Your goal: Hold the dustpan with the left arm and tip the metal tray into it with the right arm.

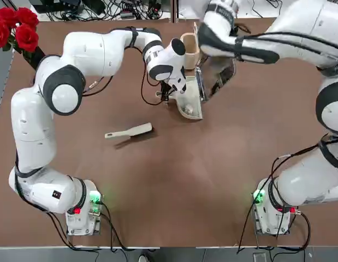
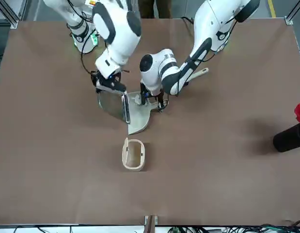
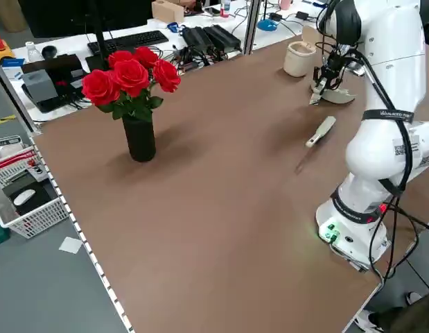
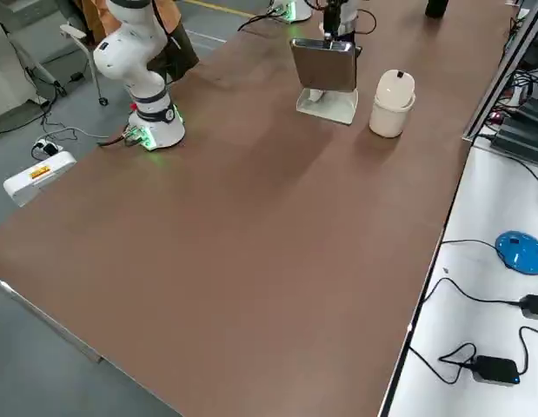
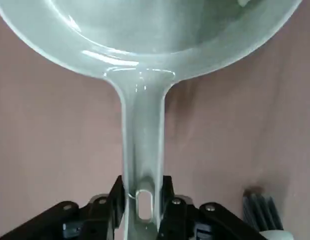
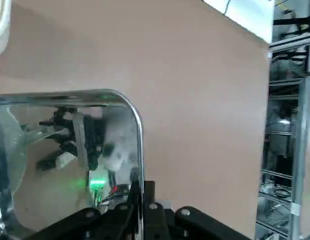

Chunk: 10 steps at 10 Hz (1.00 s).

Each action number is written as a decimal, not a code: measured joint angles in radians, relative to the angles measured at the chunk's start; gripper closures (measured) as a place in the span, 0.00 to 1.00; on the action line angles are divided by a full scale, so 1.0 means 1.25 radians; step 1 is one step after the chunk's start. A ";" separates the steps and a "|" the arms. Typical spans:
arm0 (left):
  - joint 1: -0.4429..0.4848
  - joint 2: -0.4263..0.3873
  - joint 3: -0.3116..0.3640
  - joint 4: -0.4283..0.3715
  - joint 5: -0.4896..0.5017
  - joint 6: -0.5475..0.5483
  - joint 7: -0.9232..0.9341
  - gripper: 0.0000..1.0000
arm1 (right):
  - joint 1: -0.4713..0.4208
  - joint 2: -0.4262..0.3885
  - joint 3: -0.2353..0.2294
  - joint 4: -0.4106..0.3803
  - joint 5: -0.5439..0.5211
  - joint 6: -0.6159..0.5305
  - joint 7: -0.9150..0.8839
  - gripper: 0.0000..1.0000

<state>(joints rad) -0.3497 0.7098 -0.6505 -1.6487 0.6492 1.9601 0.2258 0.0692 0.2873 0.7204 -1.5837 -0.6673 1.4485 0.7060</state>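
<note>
The cream dustpan (image 1: 191, 107) is held above the table, its scoop facing the metal tray. My left gripper (image 1: 170, 90) is shut on the dustpan's short handle (image 5: 143, 145), one finger on each side. The shiny metal tray (image 4: 323, 65) stands almost upright on edge, its lower rim over the dustpan's scoop (image 2: 140, 118). My right gripper (image 2: 109, 83) is shut on the tray's upper rim (image 6: 69, 96). The tray (image 1: 201, 86) shows edge-on from overhead, partly hidden under the right arm.
A cream cup-like holder (image 1: 189, 49) stands just beyond the dustpan. A slim cream hand brush (image 1: 129, 131) lies nearer the robot, to the left. A black vase of red roses (image 1: 17, 28) stands at the far left corner.
</note>
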 joint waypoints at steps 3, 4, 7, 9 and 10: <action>0.000 0.000 0.000 0.000 0.000 0.000 -0.001 0.67 | -0.008 -0.103 -0.188 0.010 0.171 0.082 -0.189 0.95; 0.000 0.000 0.001 0.001 0.000 0.000 -0.001 0.67 | -0.009 -0.129 -0.250 0.010 0.241 0.094 -0.239 0.95; 0.006 -0.012 0.000 0.016 0.000 -0.018 -0.001 0.67 | -0.017 -0.181 -0.446 0.004 0.414 0.100 -0.388 0.95; 0.008 -0.050 -0.007 0.020 -0.006 -0.056 0.000 0.67 | -0.076 -0.186 -0.483 -0.026 0.481 0.104 -0.442 0.95; 0.008 -0.074 -0.010 0.020 -0.018 -0.070 0.005 0.67 | -0.121 -0.185 -0.486 -0.054 0.515 0.121 -0.482 0.95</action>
<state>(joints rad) -0.3393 0.6169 -0.6627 -1.6233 0.6266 1.8719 0.2326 -0.0816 0.0561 0.1123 -1.6512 -0.0230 1.5995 0.1031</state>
